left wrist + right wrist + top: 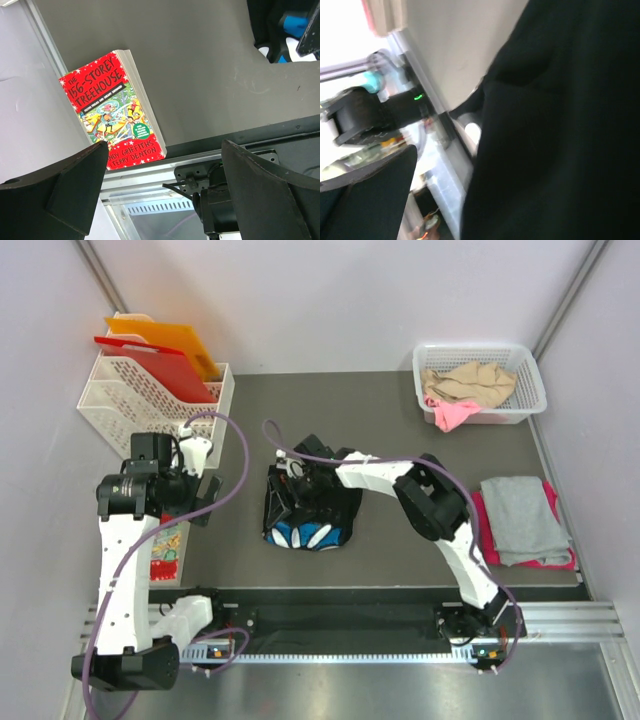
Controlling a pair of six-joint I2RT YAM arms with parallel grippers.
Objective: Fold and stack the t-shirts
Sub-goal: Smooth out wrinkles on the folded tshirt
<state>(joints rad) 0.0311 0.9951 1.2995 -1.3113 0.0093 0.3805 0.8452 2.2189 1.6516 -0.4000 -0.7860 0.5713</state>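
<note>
The large black t-shirt (318,508) lies bunched at the table's middle, with a blue and white print at its near edge. My right gripper (293,490) is down at its left part. In the right wrist view black cloth (560,130) fills the right side and hides one finger. The other finger (370,195) stands far to the left, so the jaws are open. My left gripper (207,498) is open and empty, raised left of the shirt; its view (165,145) shows nothing between the fingers. A folded grey t-shirt (522,518) lies on a magenta-pink one (482,530) at the right.
A white basket (525,360) at the back right holds a beige shirt (470,382) and a pink one (450,416). A white file rack (150,400) with red and orange folders stands at the back left. A red book (117,107) lies by the left edge.
</note>
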